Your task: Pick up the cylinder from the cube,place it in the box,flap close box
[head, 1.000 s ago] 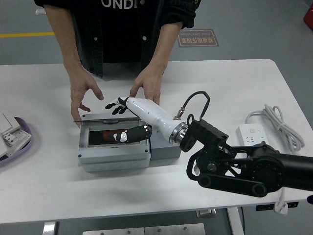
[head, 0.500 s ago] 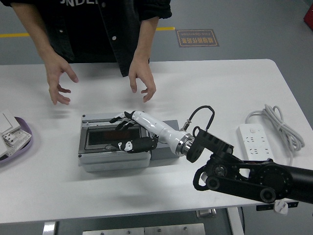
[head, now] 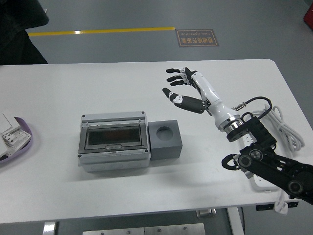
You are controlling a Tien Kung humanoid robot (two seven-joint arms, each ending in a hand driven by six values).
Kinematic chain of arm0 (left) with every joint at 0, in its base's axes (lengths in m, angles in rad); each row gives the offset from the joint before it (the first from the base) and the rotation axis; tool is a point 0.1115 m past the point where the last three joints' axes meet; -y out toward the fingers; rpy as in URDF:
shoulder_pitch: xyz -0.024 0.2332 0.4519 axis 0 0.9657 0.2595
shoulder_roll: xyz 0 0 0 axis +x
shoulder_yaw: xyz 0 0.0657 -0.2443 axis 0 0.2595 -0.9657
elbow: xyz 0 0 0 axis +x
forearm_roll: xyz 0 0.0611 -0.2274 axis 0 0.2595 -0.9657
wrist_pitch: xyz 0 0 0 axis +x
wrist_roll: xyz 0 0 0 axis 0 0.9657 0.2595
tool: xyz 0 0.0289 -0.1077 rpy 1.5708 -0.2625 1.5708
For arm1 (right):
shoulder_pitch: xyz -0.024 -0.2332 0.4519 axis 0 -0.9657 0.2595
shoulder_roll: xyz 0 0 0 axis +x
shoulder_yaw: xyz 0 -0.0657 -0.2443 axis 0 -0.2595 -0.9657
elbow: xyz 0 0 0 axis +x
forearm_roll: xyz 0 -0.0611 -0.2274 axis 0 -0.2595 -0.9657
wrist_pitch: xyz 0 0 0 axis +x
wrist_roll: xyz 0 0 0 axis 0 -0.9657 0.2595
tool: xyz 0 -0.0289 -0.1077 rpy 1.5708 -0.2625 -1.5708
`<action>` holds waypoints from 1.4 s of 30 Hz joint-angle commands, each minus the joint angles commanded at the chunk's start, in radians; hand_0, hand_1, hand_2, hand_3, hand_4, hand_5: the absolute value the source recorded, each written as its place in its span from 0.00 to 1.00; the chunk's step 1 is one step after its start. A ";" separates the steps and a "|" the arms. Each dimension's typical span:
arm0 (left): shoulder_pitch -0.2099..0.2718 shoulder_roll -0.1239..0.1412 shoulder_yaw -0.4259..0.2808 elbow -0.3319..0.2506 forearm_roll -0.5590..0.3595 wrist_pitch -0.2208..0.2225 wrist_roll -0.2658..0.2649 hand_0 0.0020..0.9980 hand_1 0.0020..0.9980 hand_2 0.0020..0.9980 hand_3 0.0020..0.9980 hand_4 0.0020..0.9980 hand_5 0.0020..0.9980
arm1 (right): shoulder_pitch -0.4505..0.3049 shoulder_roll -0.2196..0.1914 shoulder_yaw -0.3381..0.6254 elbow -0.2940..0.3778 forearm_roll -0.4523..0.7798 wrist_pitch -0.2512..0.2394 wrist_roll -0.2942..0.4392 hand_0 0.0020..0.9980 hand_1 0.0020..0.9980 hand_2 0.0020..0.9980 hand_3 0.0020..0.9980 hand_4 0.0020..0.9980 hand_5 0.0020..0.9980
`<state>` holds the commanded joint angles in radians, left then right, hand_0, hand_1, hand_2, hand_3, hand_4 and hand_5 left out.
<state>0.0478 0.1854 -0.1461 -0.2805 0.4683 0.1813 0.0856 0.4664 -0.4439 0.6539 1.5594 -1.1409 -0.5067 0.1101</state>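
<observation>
Box well left of right hand

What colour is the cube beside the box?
Dark grey cube, with a round recess on top; head view.

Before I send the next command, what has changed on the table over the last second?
The right robot hand has lifted off the box and pulled back up and to the right; its fingers are spread and hold nothing. The person's hands have left the table. The box, its lid shut, and the cube beside it with its empty socket have not moved, nor has the power strip.
</observation>
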 joint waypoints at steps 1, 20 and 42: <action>-0.002 -0.001 -0.007 0.002 0.007 -0.001 0.003 0.51 0.55 0.56 0.59 0.70 0.11 | -0.016 0.004 0.013 -0.009 0.024 0.002 0.030 0.66 0.61 0.61 0.68 0.72 0.32; -0.041 0.055 0.021 0.004 -0.022 -0.001 -0.023 0.51 0.56 0.56 0.60 0.70 0.11 | -0.240 -0.033 0.166 -0.037 0.220 -0.016 0.318 0.70 0.63 0.63 0.64 0.74 0.20; -0.030 0.066 0.034 0.016 -0.086 -0.001 -0.036 0.51 0.56 0.56 0.60 0.70 0.12 | -0.280 -0.013 0.285 -0.037 0.263 -0.010 0.333 0.69 0.62 0.62 0.63 0.75 0.20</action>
<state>0.0175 0.2518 -0.1123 -0.2644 0.3822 0.1804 0.0500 0.1868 -0.4572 0.9394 1.5222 -0.8779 -0.5169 0.4434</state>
